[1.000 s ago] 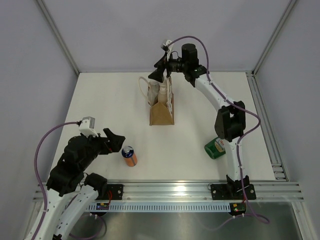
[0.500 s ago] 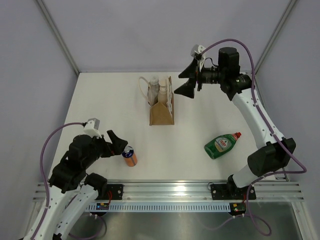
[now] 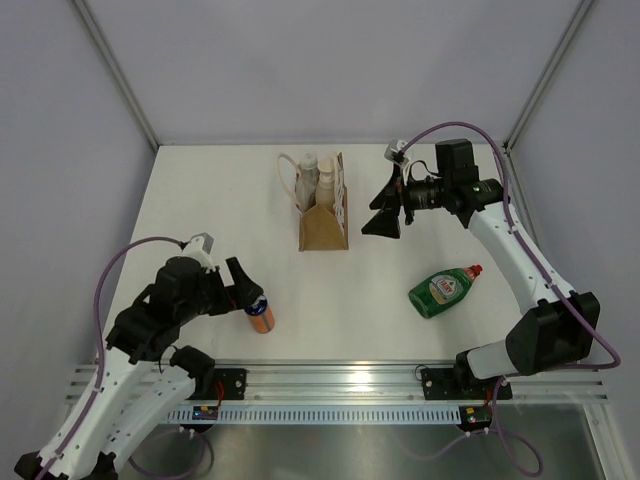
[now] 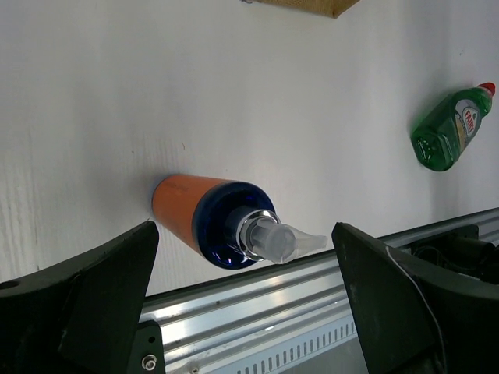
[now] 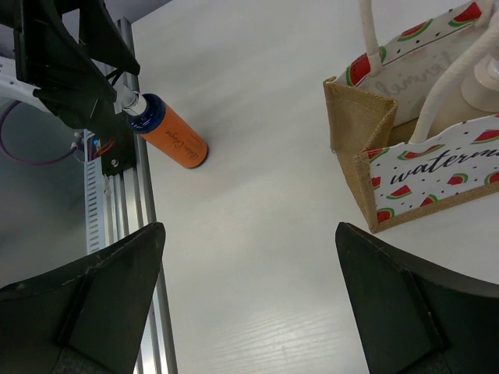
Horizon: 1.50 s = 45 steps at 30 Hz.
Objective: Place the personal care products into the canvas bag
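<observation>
I see both pale personal care bottles (image 3: pixel 325 184) standing inside the tan canvas bag (image 3: pixel 324 231) at twelve o'clock. My right gripper (image 3: pixel 383 208), at its three o'clock, gapes wide and empty. My left gripper (image 3: pixel 248 288) is wide beside the orange blue-topped bottle (image 3: pixel 260 314).

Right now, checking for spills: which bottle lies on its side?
The green bottle, flat on the table; the orange one and the bagged pair stand upright.

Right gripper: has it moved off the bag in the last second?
Yes. The right gripper has swung rightward and toward the near edge, from over the canvas bag to beside it.
</observation>
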Tool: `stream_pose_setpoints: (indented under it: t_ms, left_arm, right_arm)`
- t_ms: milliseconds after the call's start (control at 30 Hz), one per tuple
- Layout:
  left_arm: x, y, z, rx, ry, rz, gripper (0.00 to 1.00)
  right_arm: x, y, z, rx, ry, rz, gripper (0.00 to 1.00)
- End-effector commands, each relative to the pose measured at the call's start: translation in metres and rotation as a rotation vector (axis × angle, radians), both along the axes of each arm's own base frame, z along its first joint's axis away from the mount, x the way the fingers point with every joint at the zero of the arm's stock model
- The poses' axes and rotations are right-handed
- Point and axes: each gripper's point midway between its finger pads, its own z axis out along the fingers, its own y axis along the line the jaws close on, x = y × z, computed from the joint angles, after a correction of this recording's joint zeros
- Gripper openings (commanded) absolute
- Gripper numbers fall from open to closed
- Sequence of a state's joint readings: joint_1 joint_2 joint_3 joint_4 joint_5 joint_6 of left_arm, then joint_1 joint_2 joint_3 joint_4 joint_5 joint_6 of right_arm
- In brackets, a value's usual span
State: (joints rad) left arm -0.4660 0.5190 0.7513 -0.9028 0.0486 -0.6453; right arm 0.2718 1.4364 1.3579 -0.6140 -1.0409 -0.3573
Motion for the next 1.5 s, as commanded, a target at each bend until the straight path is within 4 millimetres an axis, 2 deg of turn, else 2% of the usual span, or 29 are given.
stream_pose_setpoints:
  t_ms: [0, 67, 200, 333, 367, 600, 700, 833, 967, 1000, 1067, 1100, 1133, 1167, 1233, 1300, 1333, 1400, 1433, 1467]
  left_arm:
    - [0.000, -0.008, 0.002, -0.023, 0.037, 0.028, 0.99]
    - [0.003, -0.013, -0.007, 0.004, 0.083, 0.033, 0.99]
    - [0.008, -0.023, -0.007, 0.075, 0.083, 0.035, 0.99]
    - [0.007, -0.019, -0.030, 0.195, 0.155, 0.093, 0.99]
    - [0.007, -0.017, -0.041, 0.237, 0.197, 0.120, 0.99]
    - [0.025, -0.038, -0.055, 0.302, 0.107, 0.141, 0.99]
    - [0.026, -0.044, -0.053, 0.352, 0.068, 0.135, 0.92]
    - [0.027, -0.045, -0.049, 0.385, 0.032, 0.139, 0.76]
    - [0.030, -0.041, -0.052, 0.414, 0.019, 0.162, 0.42]
    - [0.032, -0.040, -0.050, 0.418, 0.004, 0.168, 0.38]
    - [0.038, -0.044, -0.044, 0.408, -0.031, 0.159, 0.23]
    - [0.041, -0.049, -0.040, 0.396, -0.049, 0.137, 0.19]
    - [0.048, -0.064, -0.030, 0.340, -0.092, 0.107, 0.17]
    - [0.050, -0.069, -0.020, 0.334, -0.135, 0.057, 0.15]
    - [0.056, -0.084, 0.000, 0.266, -0.193, 0.013, 0.02]
    - [0.063, -0.085, 0.013, 0.253, -0.216, -0.002, 0.00]
    - [0.068, -0.089, 0.027, 0.224, -0.230, -0.005, 0.00]
    - [0.079, -0.088, 0.038, 0.213, -0.228, -0.020, 0.00]
    - [0.086, -0.091, 0.058, 0.186, -0.261, -0.022, 0.00]
    - [0.091, -0.091, 0.069, 0.166, -0.274, -0.020, 0.00]
  right_arm:
    - [-0.002, -0.006, 0.016, 0.038, -0.031, -0.019, 0.99]
    - [-0.001, -0.007, 0.015, 0.040, -0.027, -0.026, 1.00]
    - [-0.003, -0.009, 0.015, 0.044, -0.023, -0.030, 1.00]
    - [-0.004, -0.011, 0.012, 0.049, -0.015, -0.032, 0.99]
    - [-0.004, -0.011, 0.012, 0.055, -0.013, -0.032, 1.00]
    - [-0.006, -0.014, 0.009, 0.066, -0.005, -0.033, 0.99]
    - [-0.008, -0.017, 0.005, 0.067, 0.002, -0.029, 0.99]
    - [-0.009, -0.021, 0.001, 0.068, 0.007, -0.034, 0.99]
    - [-0.008, -0.025, 0.000, 0.072, 0.009, -0.042, 1.00]
    - [-0.008, -0.026, -0.002, 0.071, 0.012, -0.045, 0.99]
    - [-0.009, -0.027, -0.002, 0.073, 0.012, -0.045, 1.00]
    - [-0.010, -0.028, -0.003, 0.072, 0.015, -0.044, 0.99]
    - [-0.010, -0.028, -0.003, 0.071, 0.014, -0.042, 1.00]
    - [-0.012, -0.028, -0.005, 0.067, 0.013, -0.038, 1.00]
    - [-0.013, -0.031, -0.006, 0.065, 0.016, -0.043, 0.99]
    - [-0.015, -0.034, -0.008, 0.059, 0.017, -0.046, 1.00]
    - [-0.016, -0.035, -0.009, 0.055, 0.018, -0.048, 1.00]
    - [-0.018, -0.037, -0.010, 0.054, 0.020, -0.049, 1.00]
    - [-0.019, -0.040, -0.011, 0.052, 0.025, -0.054, 1.00]
    - [-0.019, -0.041, -0.011, 0.053, 0.024, -0.054, 0.99]
